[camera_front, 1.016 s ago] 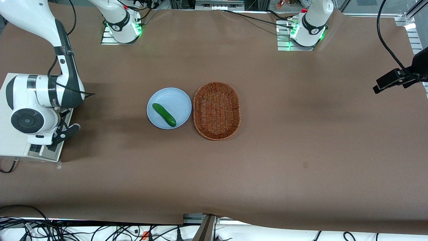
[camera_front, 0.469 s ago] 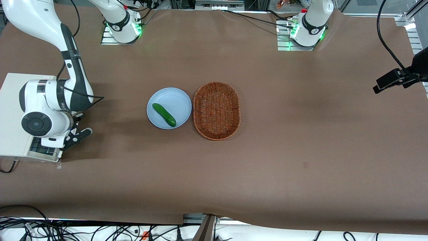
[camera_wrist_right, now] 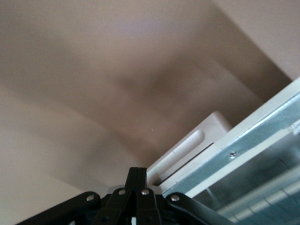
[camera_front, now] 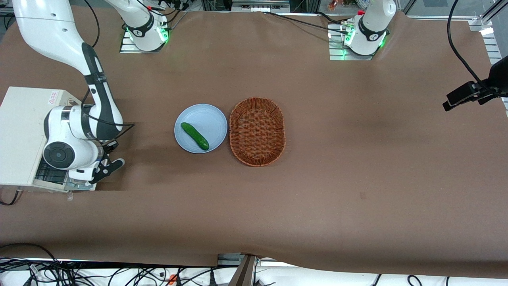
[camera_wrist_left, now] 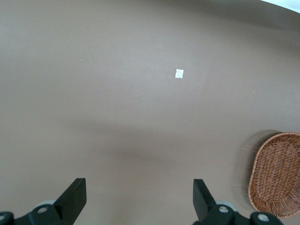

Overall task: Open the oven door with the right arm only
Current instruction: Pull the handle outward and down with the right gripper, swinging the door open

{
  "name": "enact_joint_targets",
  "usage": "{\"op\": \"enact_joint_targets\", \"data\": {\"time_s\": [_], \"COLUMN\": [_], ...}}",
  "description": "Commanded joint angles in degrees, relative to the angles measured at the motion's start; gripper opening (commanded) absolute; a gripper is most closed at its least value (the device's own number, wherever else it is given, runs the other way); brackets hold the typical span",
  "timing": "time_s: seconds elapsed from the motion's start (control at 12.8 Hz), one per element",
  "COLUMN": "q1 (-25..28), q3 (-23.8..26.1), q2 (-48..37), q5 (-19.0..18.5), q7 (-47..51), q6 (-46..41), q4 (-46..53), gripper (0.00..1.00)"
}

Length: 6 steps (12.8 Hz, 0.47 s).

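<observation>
One oven door (camera_front: 59, 178) hangs partly open on the cream oven at the working arm's end of the bench (camera_front: 317, 198). The right arm (camera_front: 75, 135) reaches over it, its gripper (camera_front: 104, 169) pinched narrow beside the door's edge, holding nothing I can make out.

A big table with a brown cloth (camera_front: 357, 159) holds a blue plate (camera_front: 206, 119), a brown basket (camera_front: 257, 131) just beside it, and a white oven (camera_front: 20, 131) at the working arm's end, where the gripper (camera_front: 89, 180) hangs.
</observation>
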Motion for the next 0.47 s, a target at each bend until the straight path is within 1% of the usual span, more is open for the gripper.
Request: {"op": "enact_joint_targets", "data": {"time_s": [0.0,0.16,0.31,0.39], "q1": [-2.1,-2.5,-2.6,-3.2], "q3": [-1.6,-1.6,-1.8,-1.8], "q2": [2.4,2.9,3.6,3.8], "q5": [-1.0,2.3,6.7,10.3], "q7": [-0.5,-0.5,-0.5,-0.5], "q6": [3.3,3.3,3.3,3.2], "q4": [0.0,0.0,0.1,0.0], "gripper": [0.00,0.00,0.00,0.00]}}
